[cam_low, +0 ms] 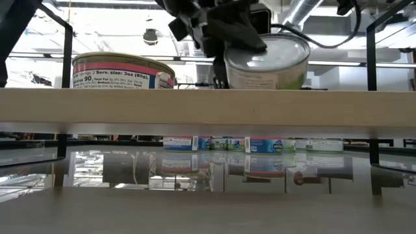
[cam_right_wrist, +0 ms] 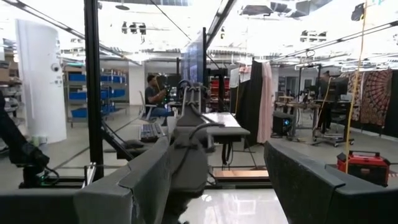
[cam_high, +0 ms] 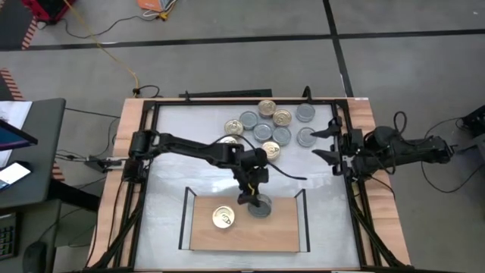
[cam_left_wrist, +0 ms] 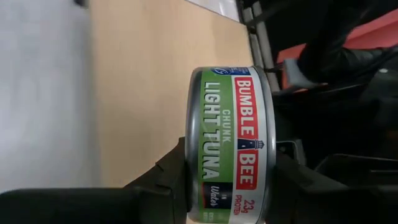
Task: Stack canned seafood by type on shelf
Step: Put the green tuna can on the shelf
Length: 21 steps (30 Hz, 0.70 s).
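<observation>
Left gripper [cam_high: 258, 202] is part-closed, clamped on a silver-lidded tuna can [cam_high: 260, 208] held just above the shelf [cam_high: 242, 235], near the rear edge. Risk: an off-square release could tip it off. Gold-lidded can [cam_high: 223, 218] sits apart. Right gripper [cam_high: 327, 142] waits, fingers spread, empty, at the desk's right side.

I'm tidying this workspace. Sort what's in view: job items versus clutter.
Job:
shelf
gold-lidded can on it
silver-lidded tuna can between the left gripper fingers
loose cans on the table

Lying about:
phone on the side desk
yellow cable on the floor
</observation>
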Each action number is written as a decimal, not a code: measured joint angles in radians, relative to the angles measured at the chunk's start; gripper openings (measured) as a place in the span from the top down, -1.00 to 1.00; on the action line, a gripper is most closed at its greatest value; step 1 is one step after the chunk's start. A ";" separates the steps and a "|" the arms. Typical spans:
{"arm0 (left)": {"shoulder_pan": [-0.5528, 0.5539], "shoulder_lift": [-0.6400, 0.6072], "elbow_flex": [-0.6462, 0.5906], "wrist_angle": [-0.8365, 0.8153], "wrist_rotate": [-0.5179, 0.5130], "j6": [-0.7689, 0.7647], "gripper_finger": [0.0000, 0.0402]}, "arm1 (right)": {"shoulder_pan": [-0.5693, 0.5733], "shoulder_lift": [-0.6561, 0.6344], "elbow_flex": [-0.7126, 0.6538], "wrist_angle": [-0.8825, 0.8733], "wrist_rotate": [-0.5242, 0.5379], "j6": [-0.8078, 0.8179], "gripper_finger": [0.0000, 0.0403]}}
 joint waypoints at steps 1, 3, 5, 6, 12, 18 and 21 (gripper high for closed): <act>-0.006 0.006 0.001 0.019 0.014 -0.013 0.33 | 0.000 0.000 0.000 0.001 0.000 0.000 -0.40; -0.017 0.017 0.001 0.022 0.026 -0.030 0.33 | -0.002 0.001 0.000 0.001 0.000 0.000 -0.40; -0.028 0.031 0.001 0.035 0.043 -0.046 0.33 | -0.002 0.001 0.000 0.002 0.000 0.000 -0.40; -0.035 0.034 0.001 0.031 0.040 -0.049 0.33 | -0.002 0.001 0.000 0.002 0.000 0.000 -0.40; -0.068 0.044 0.001 0.016 0.022 -0.044 0.29 | -0.001 0.002 0.000 0.006 0.000 0.000 -0.40; -0.074 0.043 0.001 0.020 0.000 -0.018 0.00 | -0.001 0.002 0.000 0.008 0.000 0.000 -0.40; -0.066 0.043 0.001 0.020 -0.040 0.001 -0.17 | -0.001 0.002 0.000 0.008 0.000 0.000 -0.40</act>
